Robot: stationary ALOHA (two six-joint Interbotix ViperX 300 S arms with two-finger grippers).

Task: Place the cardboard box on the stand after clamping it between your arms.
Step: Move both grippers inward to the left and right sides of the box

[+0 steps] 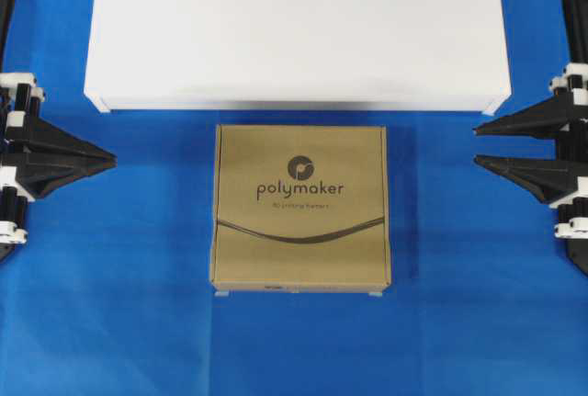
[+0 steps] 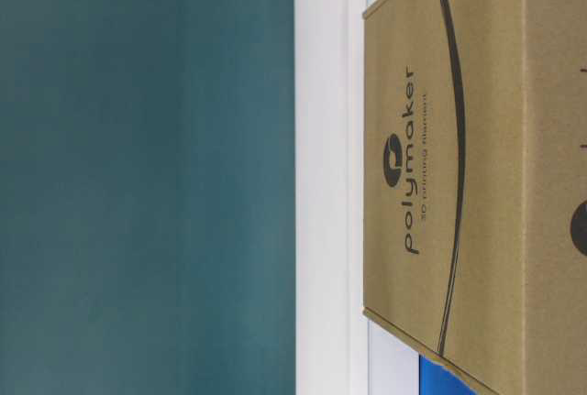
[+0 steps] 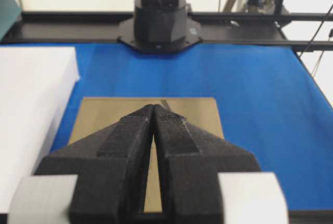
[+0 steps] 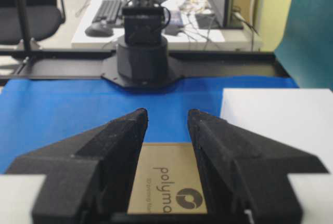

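Observation:
The cardboard box (image 1: pixel 300 208) lies flat on the blue cloth, its "polymaker" logo up, just in front of the white stand (image 1: pixel 299 33) and apart from it. My left gripper (image 1: pixel 113 159) hovers left of the box, shut, with its fingertips meeting and pointing at the box. In the left wrist view the gripper (image 3: pixel 154 107) has the box (image 3: pixel 104 112) beyond it. My right gripper (image 1: pixel 476 145) stands right of the box, jaws apart and empty. Between the right gripper's (image 4: pixel 167 114) fingers shows the box (image 4: pixel 166 182). Neither gripper touches the box.
Blue cloth (image 1: pixel 119 304) covers the table around the box. The opposite arm bases (image 3: pixel 158 21) (image 4: pixel 141 57) stand at the table's sides. A teal backdrop (image 2: pixel 147 175) rises behind the stand (image 2: pixel 326 175). A desk with a keyboard (image 4: pixel 109 8) lies beyond the table.

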